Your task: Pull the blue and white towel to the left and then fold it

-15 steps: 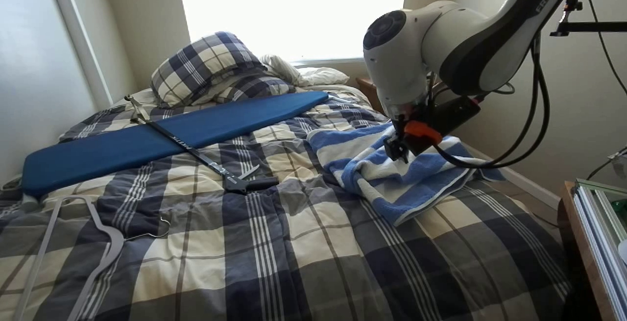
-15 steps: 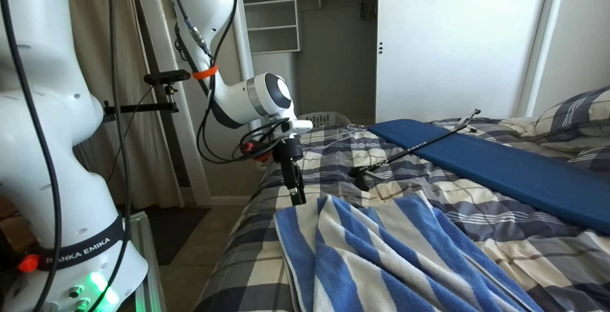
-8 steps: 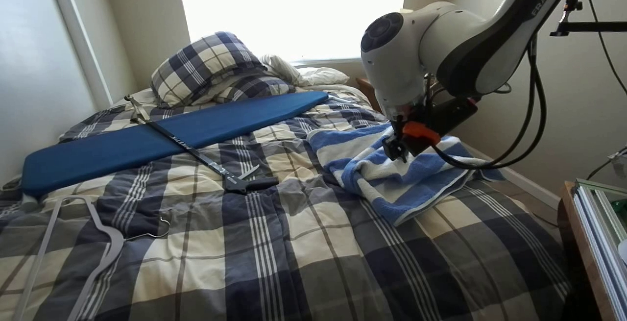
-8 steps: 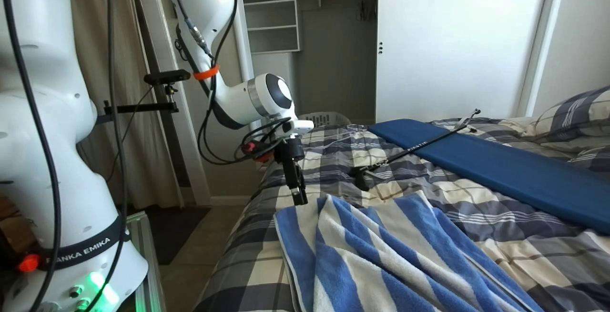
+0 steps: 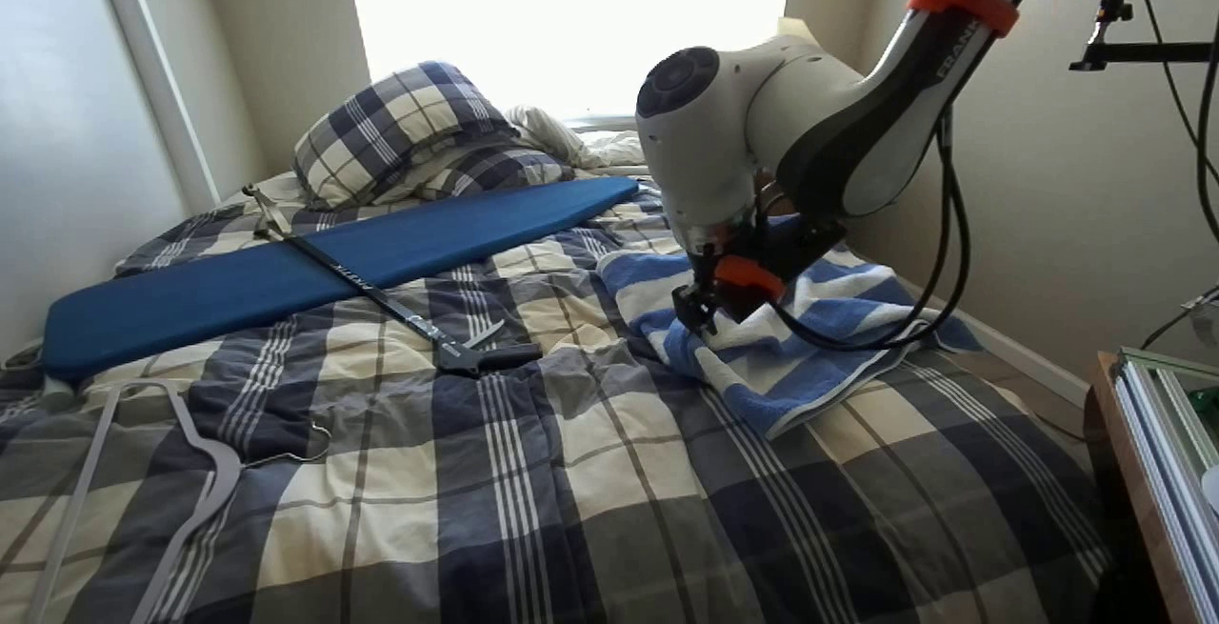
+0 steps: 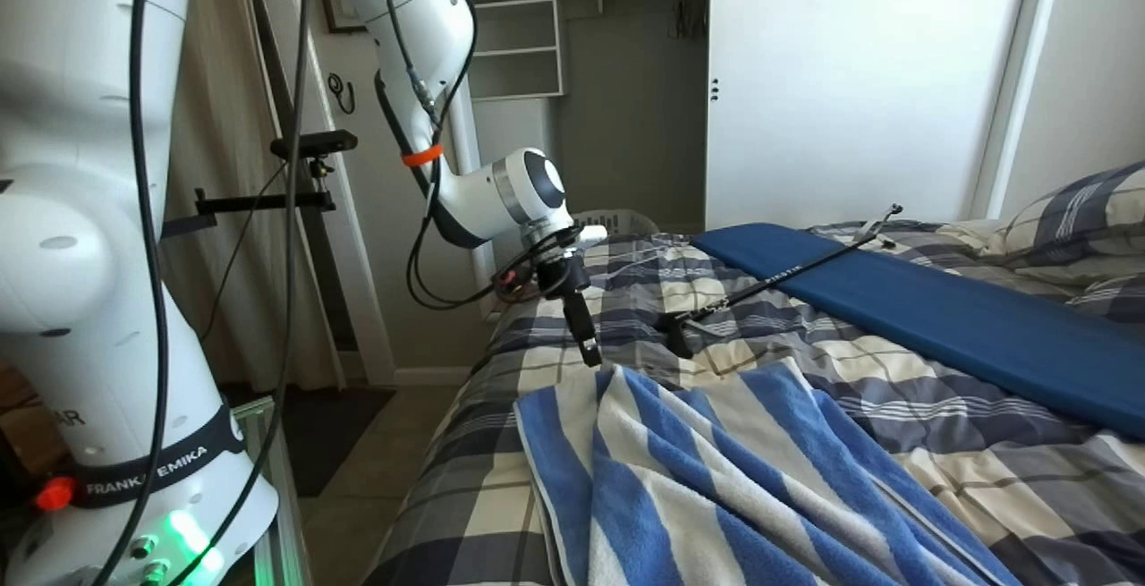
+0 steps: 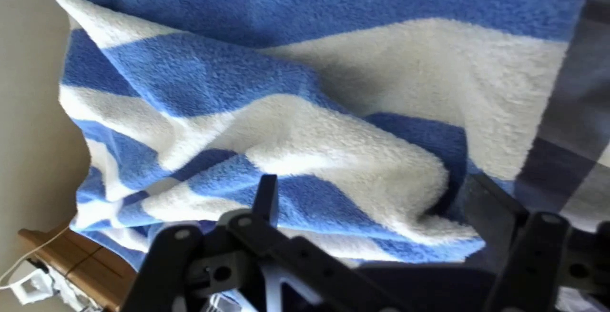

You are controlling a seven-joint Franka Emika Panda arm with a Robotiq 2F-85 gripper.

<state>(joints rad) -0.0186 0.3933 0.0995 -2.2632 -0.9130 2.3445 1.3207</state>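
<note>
The blue and white towel (image 5: 776,405) lies rumpled on the plaid bed, towards the right in an exterior view. It also fills the lower middle of an exterior view (image 6: 698,514) and much of the wrist view (image 7: 286,126). My gripper (image 5: 697,312) is over the towel's left part, pointing down. It also shows at the towel's far edge in an exterior view (image 6: 590,358). In the wrist view my gripper (image 7: 379,193) has its fingers wide apart, with a raised towel fold between them. I cannot tell whether the fingertips touch the cloth.
A long blue board (image 5: 381,238) lies across the bed. A black reaching tool (image 5: 476,357) rests over it. A pale hanger-like frame (image 5: 224,472) lies at the front left. Plaid pillows (image 5: 400,133) are at the back. Wooden furniture (image 7: 81,259) shows in the wrist view.
My gripper has moved left and slightly down in an exterior view, from the towel's middle to its left part. The towel has not visibly moved.
</note>
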